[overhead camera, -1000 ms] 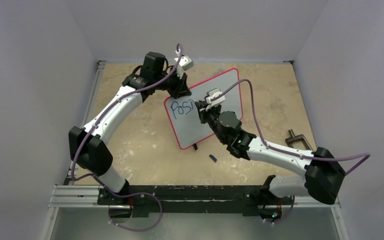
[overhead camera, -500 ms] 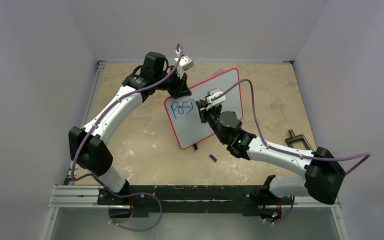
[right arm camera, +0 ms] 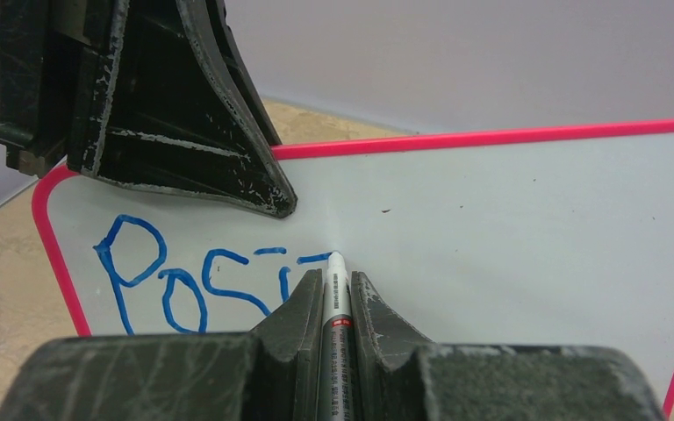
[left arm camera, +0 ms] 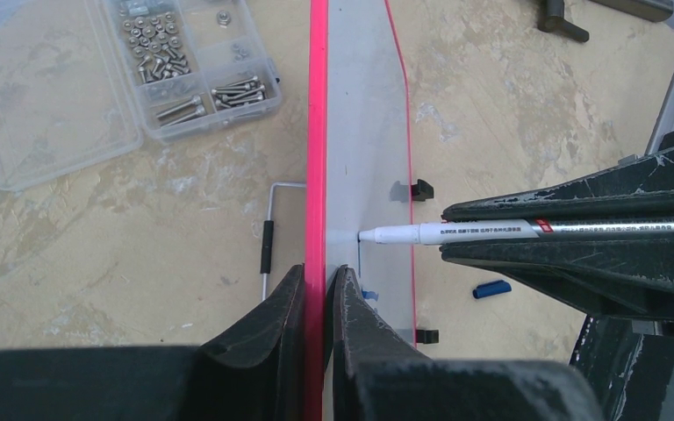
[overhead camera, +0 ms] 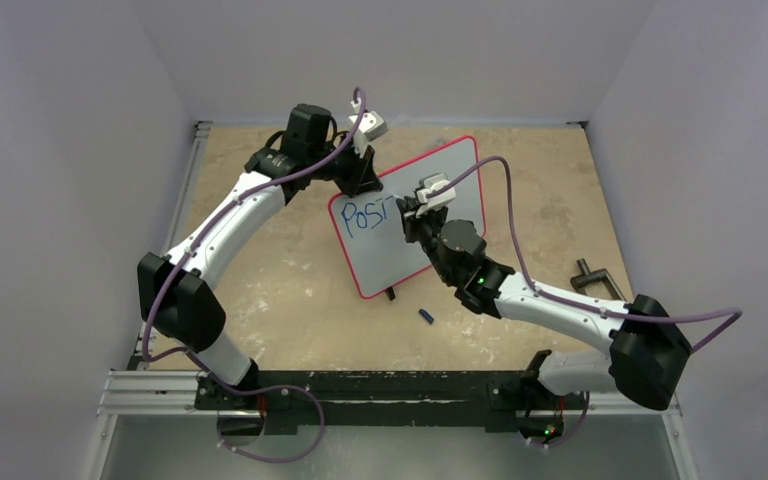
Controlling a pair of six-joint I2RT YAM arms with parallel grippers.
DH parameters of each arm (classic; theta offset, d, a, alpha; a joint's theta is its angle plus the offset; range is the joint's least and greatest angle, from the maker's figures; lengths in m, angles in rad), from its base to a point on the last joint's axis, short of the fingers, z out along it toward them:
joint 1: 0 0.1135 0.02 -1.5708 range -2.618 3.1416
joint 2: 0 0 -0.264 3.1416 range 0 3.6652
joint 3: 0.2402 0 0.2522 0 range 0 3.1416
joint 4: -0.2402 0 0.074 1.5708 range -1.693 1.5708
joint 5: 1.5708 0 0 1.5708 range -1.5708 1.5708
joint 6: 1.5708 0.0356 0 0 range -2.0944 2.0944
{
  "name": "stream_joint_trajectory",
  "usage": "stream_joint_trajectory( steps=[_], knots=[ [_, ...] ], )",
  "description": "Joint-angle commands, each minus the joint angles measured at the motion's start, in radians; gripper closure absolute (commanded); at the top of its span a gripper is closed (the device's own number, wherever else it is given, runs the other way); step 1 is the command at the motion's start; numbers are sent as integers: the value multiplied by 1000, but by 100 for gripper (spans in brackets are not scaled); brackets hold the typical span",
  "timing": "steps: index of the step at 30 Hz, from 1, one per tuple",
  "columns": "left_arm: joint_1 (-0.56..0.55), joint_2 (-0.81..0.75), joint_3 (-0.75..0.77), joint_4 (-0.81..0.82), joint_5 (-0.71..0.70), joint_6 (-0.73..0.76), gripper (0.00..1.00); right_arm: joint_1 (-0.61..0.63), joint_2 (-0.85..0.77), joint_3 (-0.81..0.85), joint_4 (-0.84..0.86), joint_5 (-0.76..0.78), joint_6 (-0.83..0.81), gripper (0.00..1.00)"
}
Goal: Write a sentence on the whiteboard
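Note:
The whiteboard [overhead camera: 440, 190] with its red frame stands tilted on the table, with blue letters "POST" [overhead camera: 365, 216] on it. My left gripper [overhead camera: 364, 180] is shut on the board's top edge; in the left wrist view [left arm camera: 318, 281] its jaws pinch the red frame [left arm camera: 318, 132]. My right gripper [overhead camera: 407, 208] is shut on a white marker [right arm camera: 335, 289] whose tip [right arm camera: 334, 257] touches the board [right arm camera: 527, 210] at the end of a blue top stroke. The marker [left arm camera: 456, 232] also shows in the left wrist view, meeting the board.
A blue marker cap [overhead camera: 425, 316] lies on the table in front of the board. A black clamp [overhead camera: 588, 274] lies at the right. A clear box of screws [left arm camera: 123, 70] and the board's wire stand are behind the board.
My right gripper has moved slightly right along the board, and the blue top stroke of the last letter has appeared. The left arm has not moved.

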Motion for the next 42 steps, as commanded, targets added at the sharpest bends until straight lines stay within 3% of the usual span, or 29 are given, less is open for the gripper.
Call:
stream_joint_trajectory(
  steps=[1,15,42],
  knots=[
    [-21,29,-21,-124,-110,102,100,-11,-15,18,-3,43,-14,100],
    [-22,31,-20,-123,-108,101,100,-11,-82,47,-48,44,5,100],
    [-22,33,-19,-123,-106,101,100,-11,24,130,-16,-32,3,100]
  ],
)
